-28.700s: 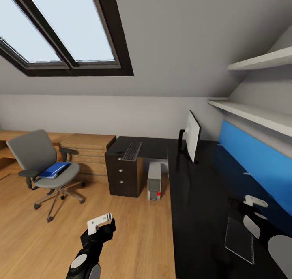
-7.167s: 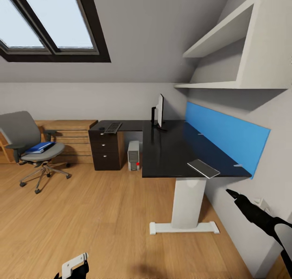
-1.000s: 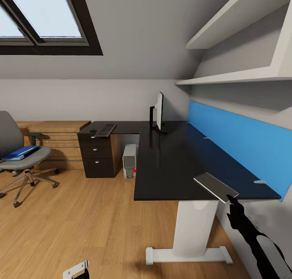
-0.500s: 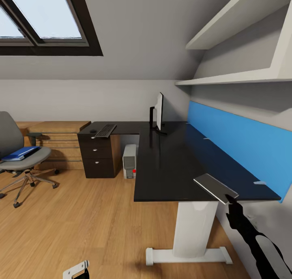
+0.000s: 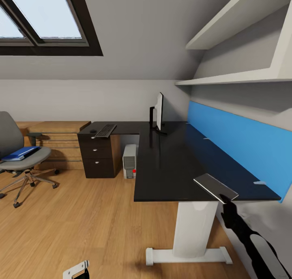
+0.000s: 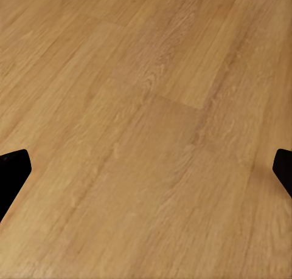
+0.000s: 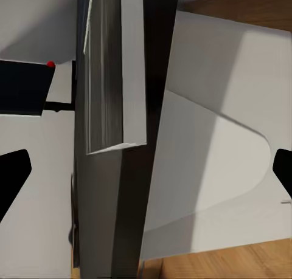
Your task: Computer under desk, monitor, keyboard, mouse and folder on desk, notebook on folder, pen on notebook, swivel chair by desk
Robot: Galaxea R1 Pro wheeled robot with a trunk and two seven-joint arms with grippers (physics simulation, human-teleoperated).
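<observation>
The black desk [image 5: 166, 165] carries the monitor [image 5: 159, 110] at its inner corner. The keyboard [image 5: 105, 129] lies on the drawer wing, with a small dark mouse [image 5: 93, 130] beside it. The grey computer [image 5: 129, 161] stands under the desk. The dark grey notebook [image 5: 215, 187] lies at the desk's near end, its corner over the edge. My right gripper [image 5: 225, 202] is open just below that corner, and the right wrist view shows the notebook's edge [image 7: 112, 78] between the jaws. The blue folder [image 5: 19, 152] rests on the swivel chair [image 5: 10, 139]. My left gripper [image 6: 146, 169] hangs open over the floor.
A white desk leg [image 5: 194, 226] with a floor foot stands under the near end of the desk. A blue panel [image 5: 239, 145] runs along the wall side. White shelves [image 5: 239, 78] hang above it. Low wooden cabinets [image 5: 61, 143] stand behind the chair.
My right gripper has crept slightly left, closer under the notebook's overhanging corner. The view and everything else hold still.
</observation>
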